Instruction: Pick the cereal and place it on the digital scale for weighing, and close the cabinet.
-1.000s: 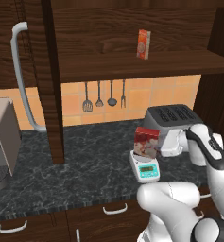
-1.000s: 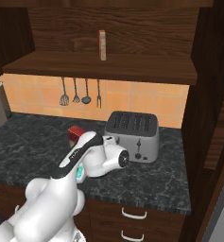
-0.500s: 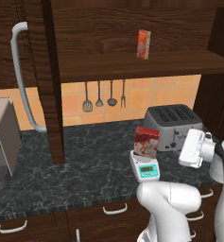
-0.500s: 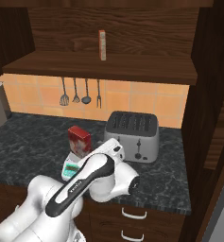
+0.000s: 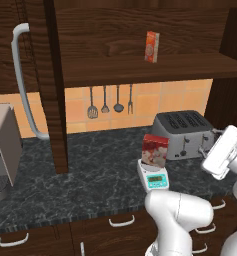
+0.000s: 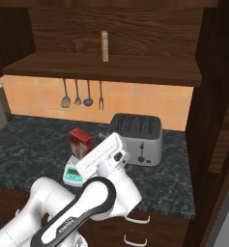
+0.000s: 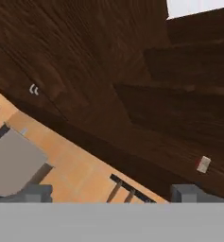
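Cereal (image 5: 155, 150) atop digital scale (image 5: 153, 177), hand (image 5: 213, 138) well apart

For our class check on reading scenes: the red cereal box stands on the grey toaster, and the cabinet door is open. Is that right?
Not quite. The cereal stands on the digital scale, not on the toaster beside it; the left base view shows this. The cabinet door is indeed open.
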You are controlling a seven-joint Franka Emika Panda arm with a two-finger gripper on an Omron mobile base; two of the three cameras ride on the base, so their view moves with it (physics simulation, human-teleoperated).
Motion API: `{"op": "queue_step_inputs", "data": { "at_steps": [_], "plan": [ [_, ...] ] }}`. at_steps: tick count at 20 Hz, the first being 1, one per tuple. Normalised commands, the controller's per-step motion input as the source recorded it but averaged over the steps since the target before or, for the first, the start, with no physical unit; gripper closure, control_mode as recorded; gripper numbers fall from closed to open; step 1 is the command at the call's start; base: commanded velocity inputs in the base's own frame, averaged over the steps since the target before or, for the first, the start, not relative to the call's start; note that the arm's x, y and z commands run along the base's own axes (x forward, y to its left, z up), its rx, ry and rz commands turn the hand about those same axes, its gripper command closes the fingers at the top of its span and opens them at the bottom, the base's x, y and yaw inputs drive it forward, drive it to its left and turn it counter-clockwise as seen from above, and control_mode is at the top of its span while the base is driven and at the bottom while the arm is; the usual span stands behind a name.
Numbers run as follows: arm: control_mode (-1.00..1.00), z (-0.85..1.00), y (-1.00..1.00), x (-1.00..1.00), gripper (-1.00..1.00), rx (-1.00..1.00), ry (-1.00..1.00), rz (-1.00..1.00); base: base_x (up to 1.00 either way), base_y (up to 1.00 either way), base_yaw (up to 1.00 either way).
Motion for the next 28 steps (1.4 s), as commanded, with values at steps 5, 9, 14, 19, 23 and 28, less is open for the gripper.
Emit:
{"op": "queue_step_inputs", "data": {
  "at_steps": [5,9,14,19,23,28],
  "plan": [
    [-1.00,0.61,-0.28,-0.36,-1.00,-0.27,-0.36,-0.08,0.00,0.00,0.00],
    [-1.00,0.68,-0.09,-0.25,-1.00,-0.36,-0.24,-0.10,0.00,0.00,0.00],
    [-1.00,-0.04,0.00,-0.22,-1.00,-0.39,-0.27,-0.40,0.00,0.00,0.00],
    [-1.00,-0.13,-0.08,-0.32,-1.00,-0.09,-0.13,-0.56,0.00,0.00,0.00],
    [-1.00,0.15,-0.02,-0.66,-1.00,-0.02,0.00,-0.35,0.00,0.00,0.00],
    [-1.00,0.21,-0.18,-0.92,-1.00,-0.01,-0.08,-0.29,0.00,0.00,0.00]
  ]
}}
